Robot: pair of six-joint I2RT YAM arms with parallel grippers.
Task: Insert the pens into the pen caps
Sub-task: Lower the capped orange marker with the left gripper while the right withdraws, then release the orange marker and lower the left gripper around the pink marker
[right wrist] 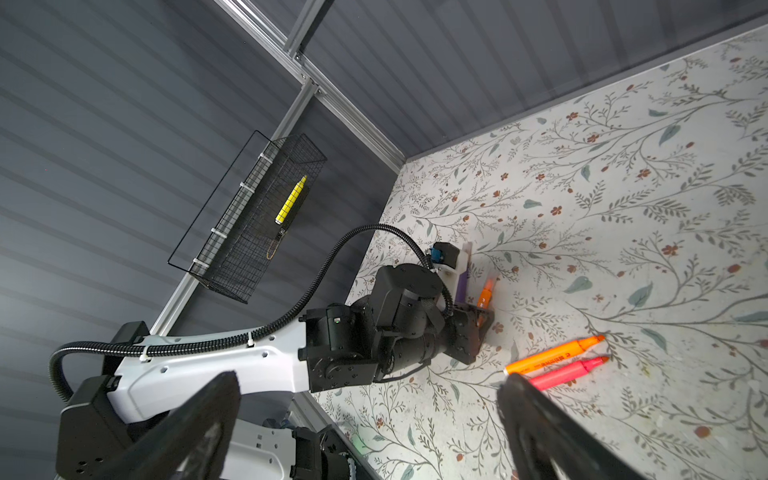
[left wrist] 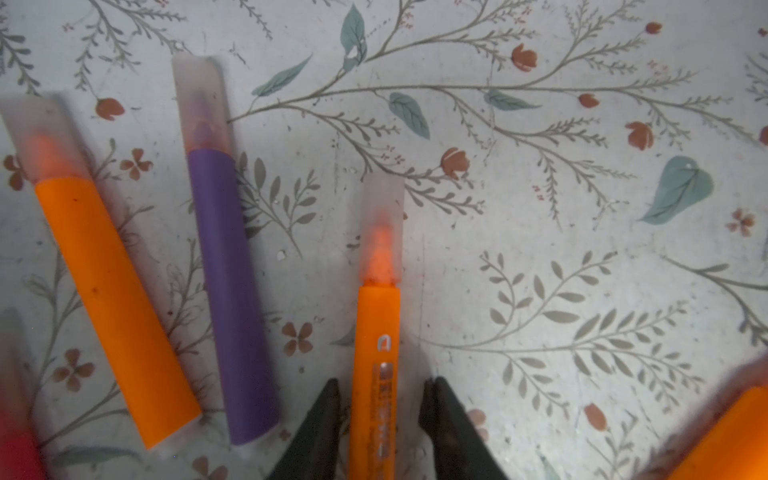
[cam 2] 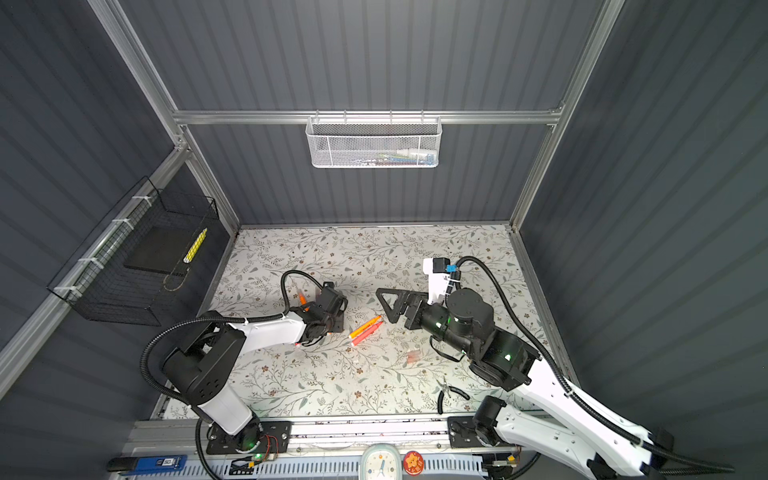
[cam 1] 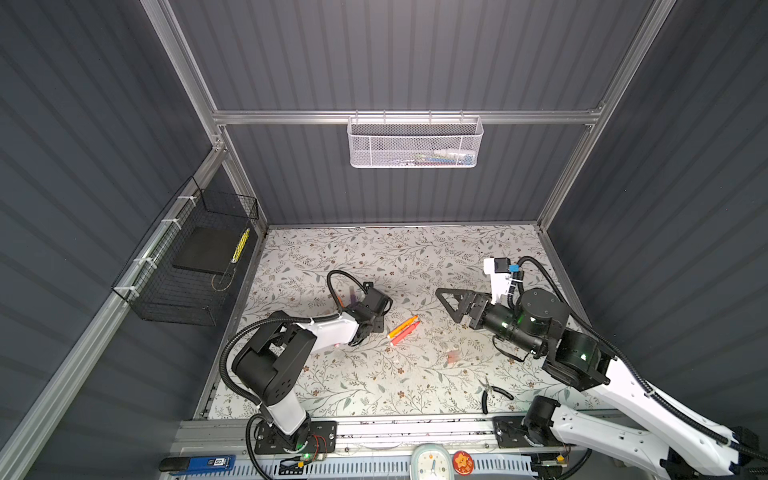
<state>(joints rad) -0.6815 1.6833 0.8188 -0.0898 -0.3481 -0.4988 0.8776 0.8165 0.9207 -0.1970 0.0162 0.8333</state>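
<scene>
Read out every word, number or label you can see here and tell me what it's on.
"50", it seems: small display on the blue device at the front edge.
Capped orange pen: white logo and a printed line, too blurred to read.
Uncapped orange pen on the table: print too small to read.
Clock: numerals too small to read.

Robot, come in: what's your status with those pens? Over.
Left gripper open around capped orange pen. Right gripper open, empty. Uncapped orange pen, pink pen mid-table. Nothing blocking.
</scene>
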